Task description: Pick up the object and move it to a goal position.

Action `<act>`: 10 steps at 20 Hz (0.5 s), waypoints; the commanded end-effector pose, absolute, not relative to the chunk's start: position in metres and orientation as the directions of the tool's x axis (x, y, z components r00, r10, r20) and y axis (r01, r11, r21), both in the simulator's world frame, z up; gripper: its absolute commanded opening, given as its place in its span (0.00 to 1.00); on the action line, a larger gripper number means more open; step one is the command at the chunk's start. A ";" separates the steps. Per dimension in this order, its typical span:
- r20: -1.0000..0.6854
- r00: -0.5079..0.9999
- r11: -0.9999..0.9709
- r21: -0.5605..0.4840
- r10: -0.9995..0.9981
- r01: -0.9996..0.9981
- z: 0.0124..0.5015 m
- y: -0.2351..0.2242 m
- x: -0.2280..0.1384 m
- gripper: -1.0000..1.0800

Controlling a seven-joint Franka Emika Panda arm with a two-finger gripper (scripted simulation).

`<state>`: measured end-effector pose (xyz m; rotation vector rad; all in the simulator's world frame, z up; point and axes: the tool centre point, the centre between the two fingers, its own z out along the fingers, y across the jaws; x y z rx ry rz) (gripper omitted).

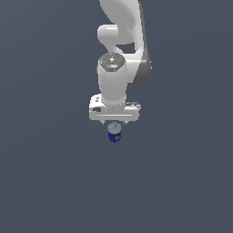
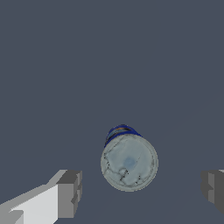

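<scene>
We see a small upright can with a dark blue body and a round silver-grey top [image 1: 114, 132]. It stands on the flat dark grey bench [image 1: 45, 182], near the middle of the exterior view. The big white robot arm [image 1: 119, 50] reaches in from the top of that view and points straight down. Its white tool [image 1: 114, 124] hangs right over the can, and the can peeks out just under it. The can is much thinner than the white tool.

In the wrist view we look down on the can's round top [image 2: 129, 162], with a bit of the blue side showing past it. The tool [image 2: 142, 188] is spread wide. One grey fingertip [image 2: 70, 192] is on one side of the can and the other grey fingertip [image 2: 213, 189] is on the other side. The can sits between them. Neither fingertip touches the can, and bare bench [image 2: 109, 57] shows in the gaps. We cannot tell how high the fingertips are above the bench.
</scene>
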<state>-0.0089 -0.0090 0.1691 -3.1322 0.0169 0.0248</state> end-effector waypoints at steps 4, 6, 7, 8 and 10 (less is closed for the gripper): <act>-0.021 1.000 -1.000 -0.010 -0.008 -0.008 0.168 -0.010 -0.011 0.96; -0.030 1.000 -1.000 -0.012 -0.004 -0.004 0.167 -0.013 -0.014 0.96; -0.035 0.999 -1.000 -0.014 -0.001 -0.001 0.166 -0.014 -0.016 0.96; -0.040 0.999 -1.000 -0.015 0.002 0.001 0.166 -0.016 -0.018 0.96; -0.046 0.999 -1.000 -0.017 0.005 0.005 0.167 -0.017 -0.020 0.96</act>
